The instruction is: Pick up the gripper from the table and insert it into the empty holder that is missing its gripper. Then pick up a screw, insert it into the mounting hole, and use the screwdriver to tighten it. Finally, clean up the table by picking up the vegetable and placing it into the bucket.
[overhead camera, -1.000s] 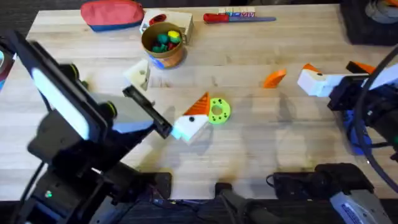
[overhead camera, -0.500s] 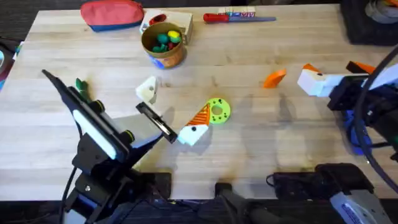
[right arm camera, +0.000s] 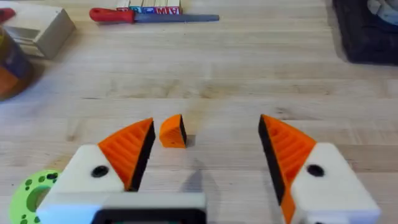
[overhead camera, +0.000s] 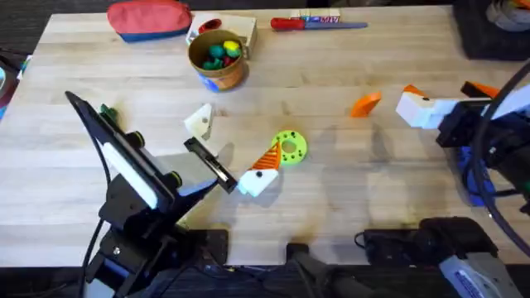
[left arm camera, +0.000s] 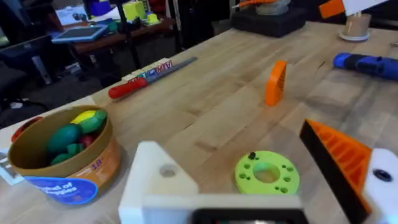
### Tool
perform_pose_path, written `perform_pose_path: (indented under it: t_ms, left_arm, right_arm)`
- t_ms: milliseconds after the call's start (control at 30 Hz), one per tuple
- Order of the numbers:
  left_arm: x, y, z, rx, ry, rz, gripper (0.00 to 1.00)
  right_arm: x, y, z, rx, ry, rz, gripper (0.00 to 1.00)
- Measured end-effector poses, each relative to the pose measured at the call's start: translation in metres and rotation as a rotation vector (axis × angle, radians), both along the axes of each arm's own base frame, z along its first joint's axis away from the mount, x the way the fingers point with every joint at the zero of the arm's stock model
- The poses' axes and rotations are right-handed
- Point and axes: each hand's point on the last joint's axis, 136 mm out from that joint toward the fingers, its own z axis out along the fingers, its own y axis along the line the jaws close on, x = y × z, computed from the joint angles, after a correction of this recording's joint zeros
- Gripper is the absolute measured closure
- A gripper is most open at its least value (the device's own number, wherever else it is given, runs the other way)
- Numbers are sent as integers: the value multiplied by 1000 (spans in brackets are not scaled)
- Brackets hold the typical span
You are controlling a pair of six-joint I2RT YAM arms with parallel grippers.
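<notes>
The gripper [overhead camera: 364,103], a small orange wedge, lies loose on the wood right of centre and also shows as the orange gripper [left arm camera: 275,82] [right arm camera: 172,132]. My left gripper [overhead camera: 230,149] [left arm camera: 233,146] is open low over the table. One finger is the bare white holder [overhead camera: 199,122] [left arm camera: 155,180]; the other carries an orange pad [overhead camera: 267,156]. My right gripper [overhead camera: 445,93] [right arm camera: 202,152] is open, both fingers padded, with the wedge ahead of it. The blue screwdriver [left arm camera: 367,63] lies at the right. The dark-green vegetable [overhead camera: 108,112] lies at the left. The bucket [overhead camera: 217,58] [left arm camera: 62,155] holds toy pieces.
A lime-green ring [overhead camera: 290,147] [left arm camera: 267,174] [right arm camera: 31,190] lies beside my left gripper's padded finger. At the far edge are a red pouch [overhead camera: 149,18], a white box [overhead camera: 240,29] and a red-handled file [overhead camera: 319,23] [right arm camera: 149,15].
My left arm has dropped from close under the camera and now sits lower, uncovering the vegetable. Its gripper shifted slightly right, still open. The right arm has not moved.
</notes>
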Motion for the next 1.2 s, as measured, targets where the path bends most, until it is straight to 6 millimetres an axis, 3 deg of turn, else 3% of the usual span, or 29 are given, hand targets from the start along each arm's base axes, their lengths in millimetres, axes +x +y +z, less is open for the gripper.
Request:
perform_pose_path:
  t_ms: [733,1200]
  left_arm:
    - [-1,-1,0,-3,1,-5,13]
    - [-3,-3,0,-189,186,-8,13]
  right_arm:
    - [0,0,0,0,0,0,10]
    - [0,0,0,0,0,0,10]
